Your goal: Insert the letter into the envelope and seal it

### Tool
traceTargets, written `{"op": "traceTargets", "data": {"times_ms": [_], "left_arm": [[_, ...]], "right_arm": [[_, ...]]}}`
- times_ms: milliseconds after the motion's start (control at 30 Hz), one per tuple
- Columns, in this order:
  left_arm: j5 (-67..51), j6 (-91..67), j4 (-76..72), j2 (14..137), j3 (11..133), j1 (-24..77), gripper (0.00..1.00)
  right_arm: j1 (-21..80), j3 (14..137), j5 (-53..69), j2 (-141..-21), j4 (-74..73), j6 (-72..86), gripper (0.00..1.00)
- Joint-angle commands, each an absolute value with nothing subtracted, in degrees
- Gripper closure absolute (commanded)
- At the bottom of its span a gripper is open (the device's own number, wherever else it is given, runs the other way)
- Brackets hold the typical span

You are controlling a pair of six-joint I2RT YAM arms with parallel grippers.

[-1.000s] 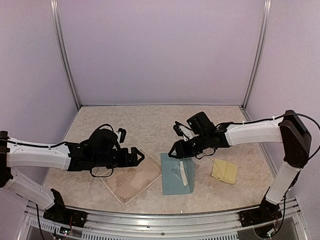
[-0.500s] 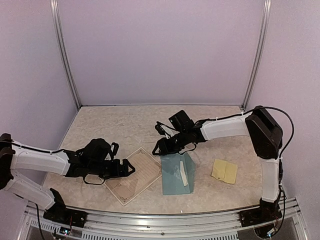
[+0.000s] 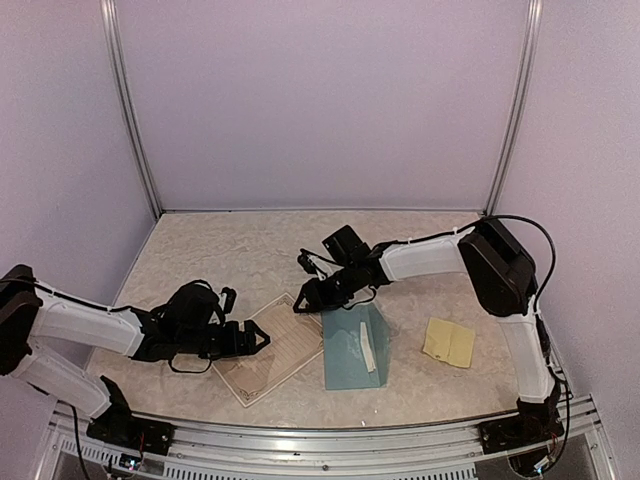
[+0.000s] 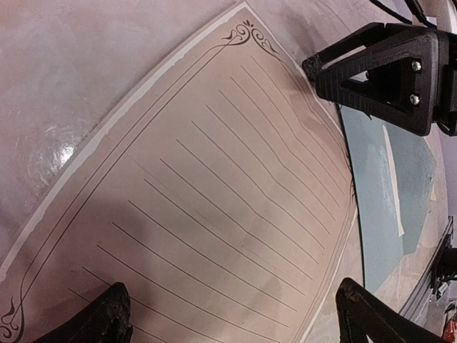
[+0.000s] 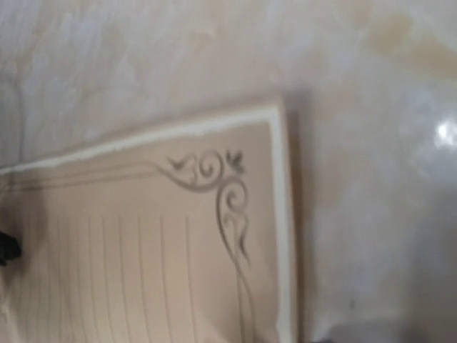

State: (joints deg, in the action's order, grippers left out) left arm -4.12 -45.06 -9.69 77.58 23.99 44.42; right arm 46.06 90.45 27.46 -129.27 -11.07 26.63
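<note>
Spanning the letter (image 4: 214, 179) is the left end effector (image 4: 232, 318) (spread wide).

Closed in by a plain pale-lilac back wall panel (image 3: 320, 100), with matching left side wall (image 3: 50, 130) and right side wall (image 3: 590, 110). Joined at the rear corners by slim silver metal posts (image 3: 130, 110). Below, a beige marbled tabletop (image 3: 250, 240), edged at the near side with a ribbed aluminium rail (image 3: 330, 442). Lit softly and evenly, with one small bright glare patch (image 4: 53, 153) on the marbling.
</note>
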Motion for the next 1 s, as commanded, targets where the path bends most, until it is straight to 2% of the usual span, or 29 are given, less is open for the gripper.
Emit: {"op": "traceTargets", "data": {"times_ms": [0, 200, 467, 900, 967], "left_arm": [[-4.0, -45.7, -8.2, 79.7, 21.6, 43.9, 0.05], [-3.7, -45.6, -8.3, 79.6, 21.3, 43.9, 0.05], [-4.0, -45.6, -8.8, 79.6, 21.1, 43.9, 0.05], [-2.5, -46.0, -7.4, 77.7, 21.0, 43.9, 0.05], [-1.9, -46.1, -6.9, 76.7, 21.0, 43.9, 0.05]], "right_arm": [[46.6, 93.1, 27.3, -132.1, -12.7, 27.2, 0.57], [45.9, 92.7, 25.5, -132.6, -12.3, 29.7, 0.57], [45.9, 93.2, 32.9, -134.1, -10.8, 30.1, 0.63], [45.9, 89.1, 41.6, -130.1, -2.9, 33.4, 1.00], [45.8, 88.1, 42.1, -128.4, -1.5, 33.9, 1.00]]}}
